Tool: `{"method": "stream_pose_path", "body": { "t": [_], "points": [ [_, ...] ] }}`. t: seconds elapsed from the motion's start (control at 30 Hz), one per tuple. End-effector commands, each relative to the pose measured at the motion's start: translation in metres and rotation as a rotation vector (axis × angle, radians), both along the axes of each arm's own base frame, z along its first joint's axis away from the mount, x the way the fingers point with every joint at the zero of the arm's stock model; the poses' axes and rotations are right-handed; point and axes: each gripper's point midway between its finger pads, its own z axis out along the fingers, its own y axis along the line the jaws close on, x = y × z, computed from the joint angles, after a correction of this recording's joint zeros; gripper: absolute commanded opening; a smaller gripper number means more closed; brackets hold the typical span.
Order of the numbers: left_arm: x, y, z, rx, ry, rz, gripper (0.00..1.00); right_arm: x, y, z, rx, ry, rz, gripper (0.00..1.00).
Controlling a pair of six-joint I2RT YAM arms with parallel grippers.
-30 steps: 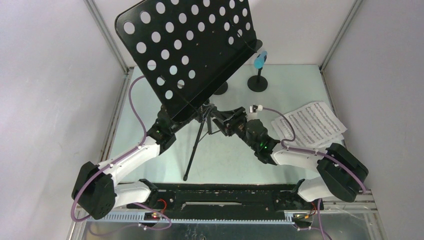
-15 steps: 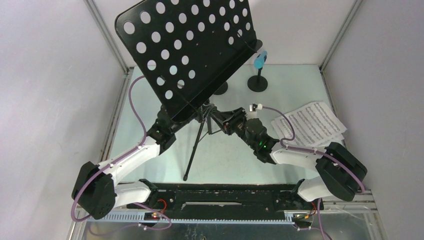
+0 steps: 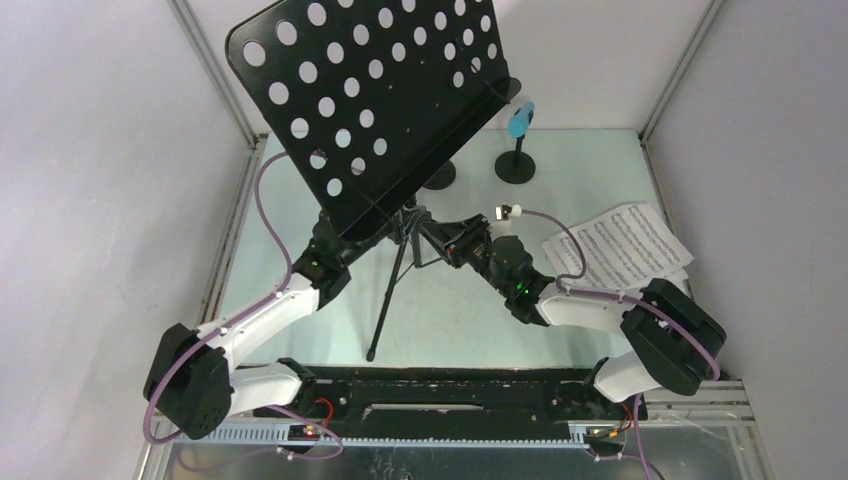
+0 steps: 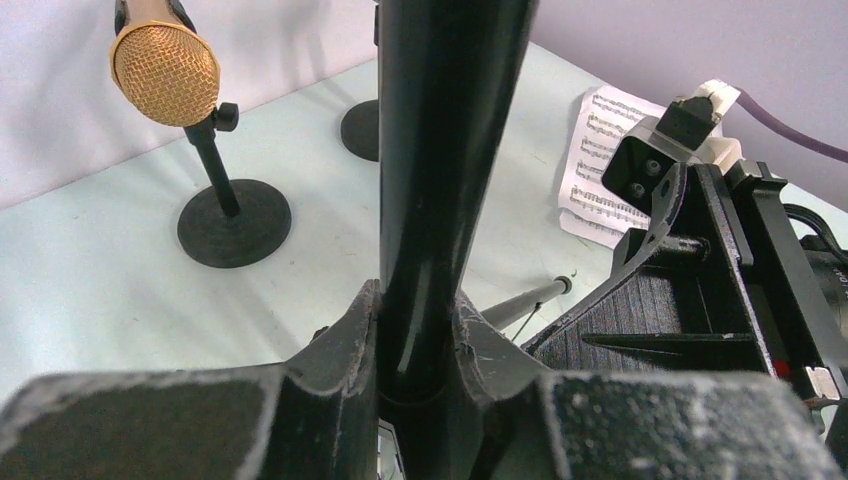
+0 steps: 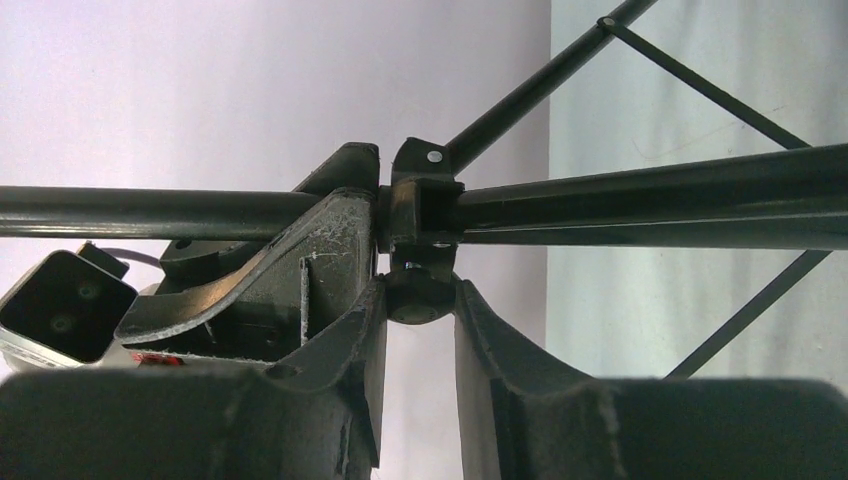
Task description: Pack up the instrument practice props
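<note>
Left wrist view shows what the perforated desk hides from the top view: a gold microphone with a mesh head on a round base, far side. One black music stand stands mid-way across the table. There are two microphones in all, the second a blue microphone. White sheet music lies right, page count unclear. My left gripper clamps the glossy pole; my right gripper pinches the round knob under the leg hub.
</note>
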Motion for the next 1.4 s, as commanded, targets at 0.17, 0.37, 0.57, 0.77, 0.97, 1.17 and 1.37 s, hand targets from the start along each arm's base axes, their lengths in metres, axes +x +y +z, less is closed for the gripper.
{"method": "stream_pose_path", "body": {
  "t": [0.17, 0.37, 0.57, 0.77, 0.97, 1.17, 1.37],
  "points": [
    [-0.014, -0.007, -0.047, 0.058, 0.154, -0.065, 0.0, -0.006, 0.03, 0.024, -0.249, -0.37, 0.166, 0.0],
    [-0.014, -0.008, -0.046, 0.061, 0.15, -0.072, 0.0, -0.014, 0.041, 0.015, -0.362, -0.529, 0.279, 0.0],
    [-0.015, -0.01, -0.052, 0.071, 0.165, -0.085, 0.0, -0.022, 0.041, 0.011, -0.474, -0.638, 0.339, 0.0],
    [-0.015, -0.008, -0.058, 0.089, 0.172, -0.082, 0.0, -0.022, 0.04, 0.005, -0.659, -0.762, 0.374, 0.01],
    [-0.015, -0.006, -0.06, 0.099, 0.177, -0.074, 0.0, -0.021, 0.036, 0.005, -0.907, -0.987, 0.313, 0.02],
    [-0.016, -0.007, -0.059, 0.098, 0.174, -0.076, 0.0, -0.025, 0.034, 0.009, -0.979, -1.084, 0.322, 0.0],
    [-0.015, -0.006, -0.06, 0.099, 0.178, -0.07, 0.0, -0.023, 0.024, 0.021, -0.972, -1.039, 0.272, 0.17]
  ]
}}
